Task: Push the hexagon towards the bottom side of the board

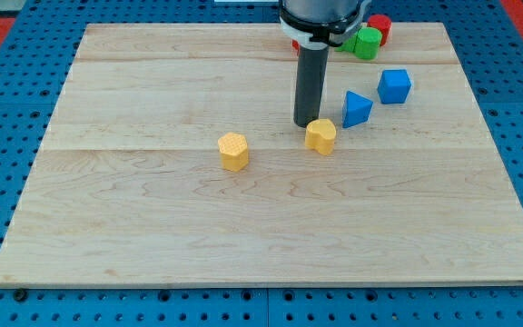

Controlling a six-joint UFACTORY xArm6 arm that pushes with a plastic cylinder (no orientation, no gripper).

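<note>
The yellow hexagon block sits upright on the wooden surface, a little left of the middle and about halfway between the far and near edges. Its six-sided top faces upward; it is squat and compact, with no clear long axis, and which way its corners point is too fine to tell. To its right, well apart, lies a second yellow block, rounded and roughly heart-like in outline. My tip stands just beside that block's far left edge, seemingly touching it or nearly so, and well away from the hexagon. There is no pincer on this rod, so no spread or pressed state can be told. Further right sit a blue triangular block and a blue cube. At the far edge, partly hidden behind the arm, are a green block and a red block.
</note>
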